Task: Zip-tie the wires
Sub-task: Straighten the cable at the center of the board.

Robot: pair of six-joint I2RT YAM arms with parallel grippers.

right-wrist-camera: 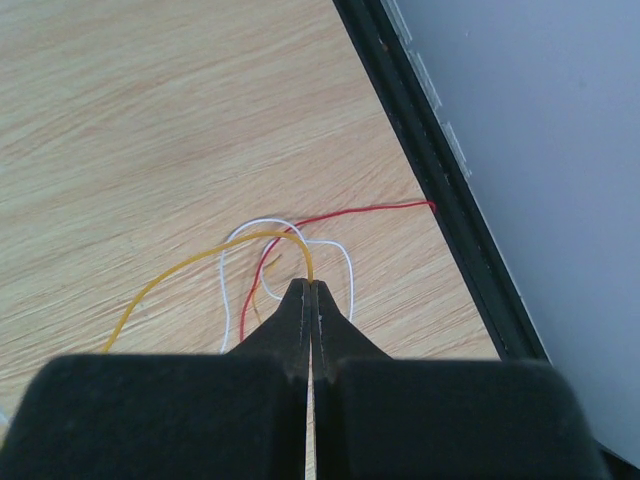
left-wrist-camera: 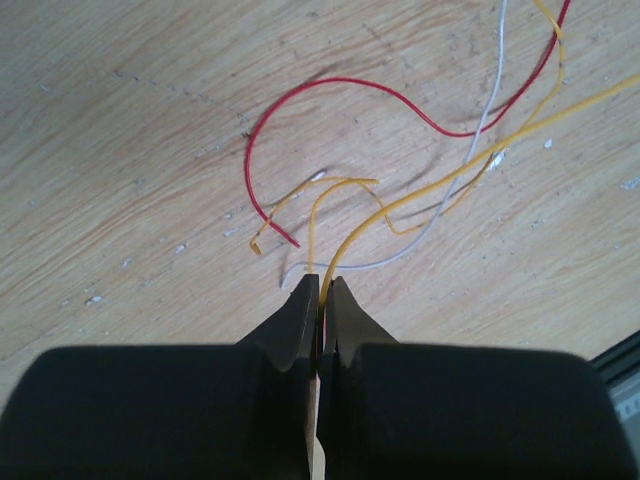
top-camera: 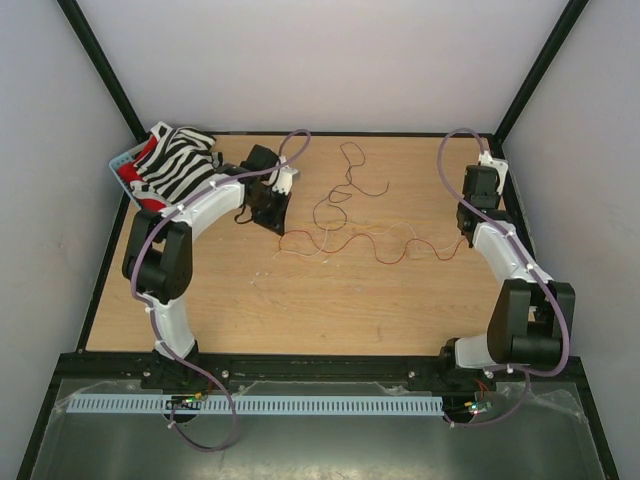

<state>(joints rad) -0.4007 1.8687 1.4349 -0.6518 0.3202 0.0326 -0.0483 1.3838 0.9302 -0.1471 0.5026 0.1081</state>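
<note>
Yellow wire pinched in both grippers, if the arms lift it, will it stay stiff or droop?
Probably droops: the yellow wire curves loosely away from the left gripper and bends over at the right gripper. Likely light: it is hair-thin. It could slip, so little sits between the shut jaws.

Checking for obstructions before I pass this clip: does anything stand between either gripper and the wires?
Nothing visible does. The left gripper is shut on a yellow wire, and the right gripper is shut on one too. The red wire lies loose on the table beyond.
</note>
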